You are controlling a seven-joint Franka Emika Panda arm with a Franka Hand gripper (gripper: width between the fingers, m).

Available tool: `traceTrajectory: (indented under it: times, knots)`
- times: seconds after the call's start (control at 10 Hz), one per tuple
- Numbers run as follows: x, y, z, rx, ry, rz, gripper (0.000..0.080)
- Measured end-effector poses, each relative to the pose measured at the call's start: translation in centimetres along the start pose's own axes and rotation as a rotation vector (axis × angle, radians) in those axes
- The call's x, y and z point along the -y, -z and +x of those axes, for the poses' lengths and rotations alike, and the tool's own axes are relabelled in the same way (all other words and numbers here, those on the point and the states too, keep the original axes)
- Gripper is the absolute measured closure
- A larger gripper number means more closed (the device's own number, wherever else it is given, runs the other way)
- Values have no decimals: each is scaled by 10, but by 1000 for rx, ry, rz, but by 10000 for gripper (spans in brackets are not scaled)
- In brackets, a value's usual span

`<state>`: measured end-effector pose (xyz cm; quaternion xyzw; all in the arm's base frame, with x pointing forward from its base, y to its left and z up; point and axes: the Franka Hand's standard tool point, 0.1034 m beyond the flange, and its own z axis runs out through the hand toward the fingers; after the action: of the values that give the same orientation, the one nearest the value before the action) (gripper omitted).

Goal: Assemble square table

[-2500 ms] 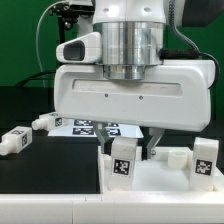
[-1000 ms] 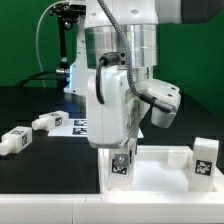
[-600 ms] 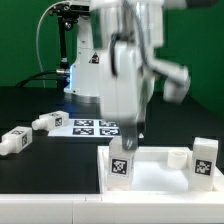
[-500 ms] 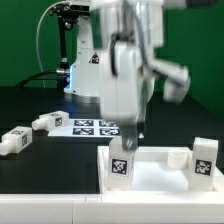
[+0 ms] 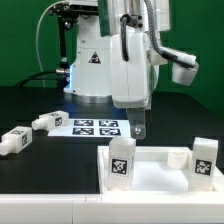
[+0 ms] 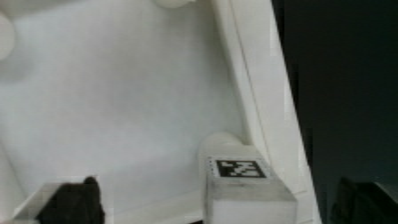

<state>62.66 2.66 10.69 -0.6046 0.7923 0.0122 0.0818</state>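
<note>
Nearest in the exterior view, the square table's panel point(image 5: 150, 178) lies flat on the black counter point(image 5: 30, 170), its raised rim facing up. Two legs are seated in it and stand upright with their long axes vertical. One leg point(image 5: 121, 161) is at the corner toward the exterior view's left and the other leg point(image 5: 205, 161) at the corner toward its right. Each shows a black-and-white tag to the camera. Between them, on the far rim, is a low white block point(image 5: 178, 156); I cannot tell whether it is a leg.

Just behind the leg on the exterior view's left, the pincer point(image 5: 140, 127) hangs pointing straight down from the arm point(image 5: 130, 60), above the counter and clear of the panel. In the wrist view its dark fingertips point(image 6: 71, 200) sit far apart with nothing between them, so it is wide and holds nothing. The same view looks down on the white panel, its rim running alongside a tagged leg point(image 6: 237, 172).

Further back lies the marker board point(image 5: 97, 127), flat on the counter. Toward the exterior view's left, two loose legs lie on their sides, well apart from the panel. The nearer loose leg point(image 5: 12, 141) and the farther loose leg point(image 5: 46, 122) both have their long axes running roughly across the view.
</note>
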Motion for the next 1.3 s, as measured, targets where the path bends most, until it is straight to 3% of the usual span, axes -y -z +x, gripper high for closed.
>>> traceTrajectory:
  times: [0.1, 0.2, 0.4, 0.5, 0.9, 1.0, 1.1, 1.2, 1.3]
  knots:
    - [-11, 2, -10, 13, 51, -48, 150]
    - [-21, 3, -14, 19, 100, -56, 150]
    - [-55, -1, -23, 23, 180, -125, 150]
    - [-60, -4, -31, 18, 169, -140, 150]
    - [-61, -5, -30, 20, 175, -138, 150]
    - [-71, -12, -26, 17, 198, -136, 150]
    - [-86, -22, -17, 19, 220, -154, 150]
    - [-100, -33, -7, 9, 226, -187, 150]
    - [-107, -40, -5, -1, 225, -205, 150]
